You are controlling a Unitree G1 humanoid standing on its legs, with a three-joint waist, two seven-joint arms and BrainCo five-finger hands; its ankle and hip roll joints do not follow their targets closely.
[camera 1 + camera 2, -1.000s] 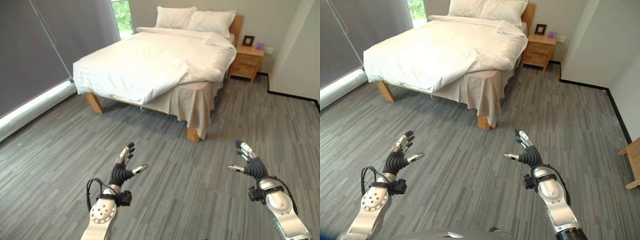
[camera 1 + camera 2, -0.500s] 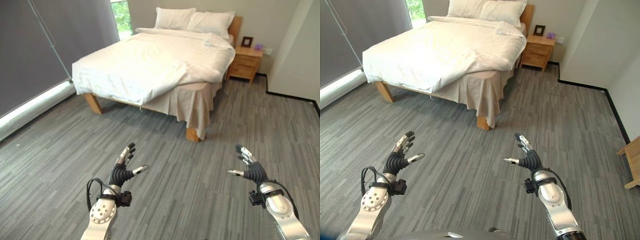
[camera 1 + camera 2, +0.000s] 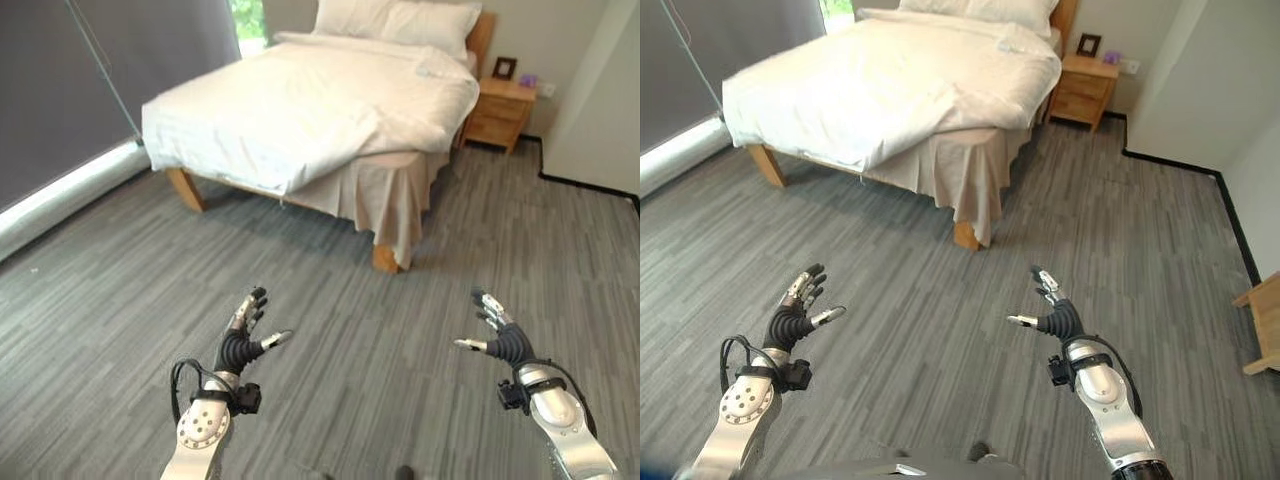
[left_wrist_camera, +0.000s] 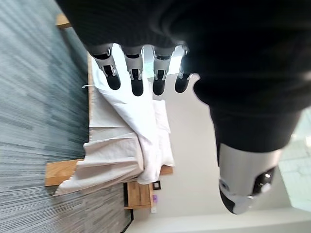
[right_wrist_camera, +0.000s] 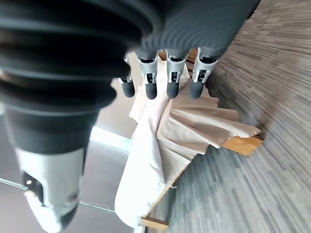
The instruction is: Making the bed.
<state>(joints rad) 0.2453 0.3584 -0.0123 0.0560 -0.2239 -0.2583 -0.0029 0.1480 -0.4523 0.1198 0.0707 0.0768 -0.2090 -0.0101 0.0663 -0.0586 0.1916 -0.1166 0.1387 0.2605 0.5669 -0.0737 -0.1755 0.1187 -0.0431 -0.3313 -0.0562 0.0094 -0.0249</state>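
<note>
The bed [image 3: 300, 110] fills the upper middle of the head views, its white duvet [image 3: 290, 130] hanging low over the near corner above a pale skirt [image 3: 385, 205], with pillows [image 3: 400, 18] at the top edge and a wooden nightstand [image 3: 505, 105] to the upper right. Both hands are raised over the grey floor [image 3: 120, 300] in the lower part of the frame, well apart from the bed: the left hand [image 3: 240, 340] at lower left and the right hand [image 3: 500, 335] at lower right. Each has its fingers straight and spread, thumb out to the side, holding nothing, fingertips toward the bed.

Bright daylight from the window [image 3: 250, 18]; wrist views perhaps slightly blurred.
</note>
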